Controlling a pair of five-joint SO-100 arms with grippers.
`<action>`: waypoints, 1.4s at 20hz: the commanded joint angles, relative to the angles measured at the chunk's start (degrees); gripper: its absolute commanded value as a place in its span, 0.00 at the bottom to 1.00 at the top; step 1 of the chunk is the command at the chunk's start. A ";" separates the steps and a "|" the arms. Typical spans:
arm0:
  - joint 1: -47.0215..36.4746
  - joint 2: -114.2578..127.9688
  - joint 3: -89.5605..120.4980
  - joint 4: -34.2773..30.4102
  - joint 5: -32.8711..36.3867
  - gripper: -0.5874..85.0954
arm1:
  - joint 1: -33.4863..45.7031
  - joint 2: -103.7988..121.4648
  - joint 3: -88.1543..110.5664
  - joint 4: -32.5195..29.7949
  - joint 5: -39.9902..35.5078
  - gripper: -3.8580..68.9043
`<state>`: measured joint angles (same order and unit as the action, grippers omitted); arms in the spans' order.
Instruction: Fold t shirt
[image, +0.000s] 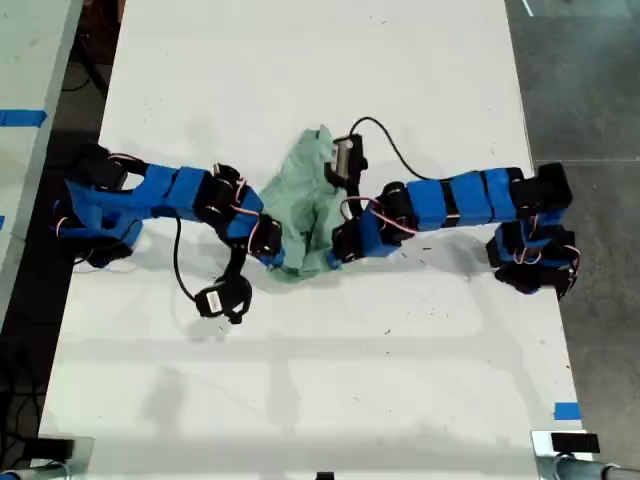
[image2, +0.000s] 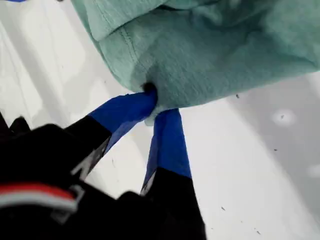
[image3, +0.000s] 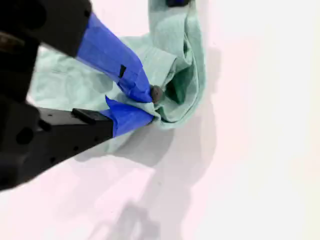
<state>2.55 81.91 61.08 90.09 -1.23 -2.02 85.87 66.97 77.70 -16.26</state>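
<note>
The pale mint-green t shirt (image: 305, 200) lies bunched in the middle of the white table (image: 300, 380) between the two blue arms. My first gripper (image: 272, 248), on the arm from the exterior view's left, is shut on the cloth's near edge. In the first wrist view its blue-taped tips (image2: 155, 107) pinch a fold of the t shirt (image2: 210, 50). My second gripper (image: 340, 245), on the arm from the exterior view's right, is also shut on the near edge. In the second wrist view it (image3: 152, 107) clamps a corner of the t shirt (image3: 170, 65).
A black cable (image: 385, 135) loops from the second arm's camera (image: 345, 158) over the table behind the shirt. The first arm's camera (image: 220, 300) hangs in front of that arm. Blue tape marks (image: 566, 410) sit near the table's edge at the exterior view's right.
</note>
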 joint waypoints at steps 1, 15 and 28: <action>-9.84 7.82 -0.44 0.79 5.36 0.01 | 6.86 9.84 1.41 -1.05 -3.78 0.05; -37.79 -16.26 -2.99 0.09 16.26 0.01 | 35.95 2.11 19.69 -23.38 -14.15 0.05; -33.13 27.95 2.81 1.32 13.10 0.01 | 30.76 32.26 17.75 -3.34 -11.16 0.52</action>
<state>-33.84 96.15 63.19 91.58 14.59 30.59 106.17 85.17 71.37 -29.18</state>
